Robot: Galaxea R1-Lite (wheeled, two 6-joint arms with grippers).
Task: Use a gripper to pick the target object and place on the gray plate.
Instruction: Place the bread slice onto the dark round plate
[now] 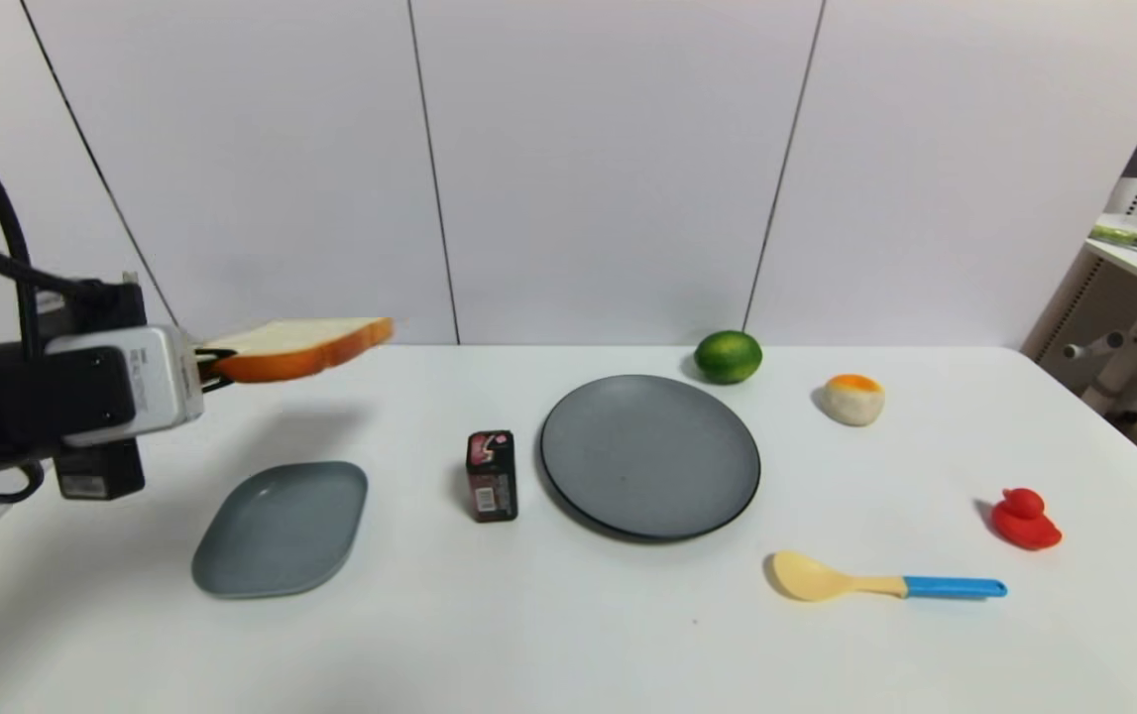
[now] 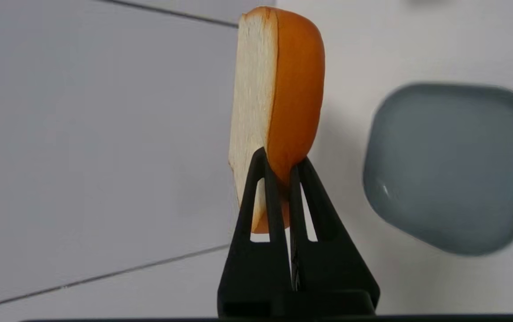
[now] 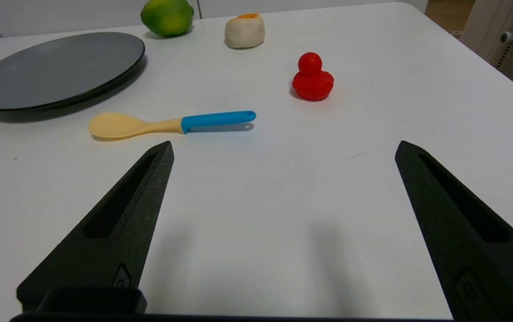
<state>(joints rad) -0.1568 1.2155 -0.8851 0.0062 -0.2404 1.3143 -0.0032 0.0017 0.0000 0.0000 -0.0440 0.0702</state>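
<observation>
We see the left tool [image 1: 203, 365] raised above the table [image 1: 568, 635] on its left side, fingers [image 2: 278, 197] pinched tight on one end of the bread slice [image 1: 298, 349], which sticks out flat in mid-air. Below it sits the blue-gray dish [image 1: 281, 531]. The gray plate [image 1: 649, 456] lies w/ nothing on it, well apart to the right, past a small dark box [image 1: 492, 475]. The right tool [image 3: 283, 152] hovers low near the spoon [image 3: 167, 124], spread wide w/ nothing betw. its fingers.

bread slice [image 1: 298, 349]: smooth orange-brown crust, pale matt face
gray plate [image 1: 649, 457]: dark, smooth, dull sheen
blue-gray dish [image 1: 281, 529]: glossy, plastic-looking
spoon [image 1: 883, 579]: smooth plastic
left gripper [image 2: 278, 170]: matt black plastic fingers
table [image 1: 568, 635]: white, smooth
</observation>
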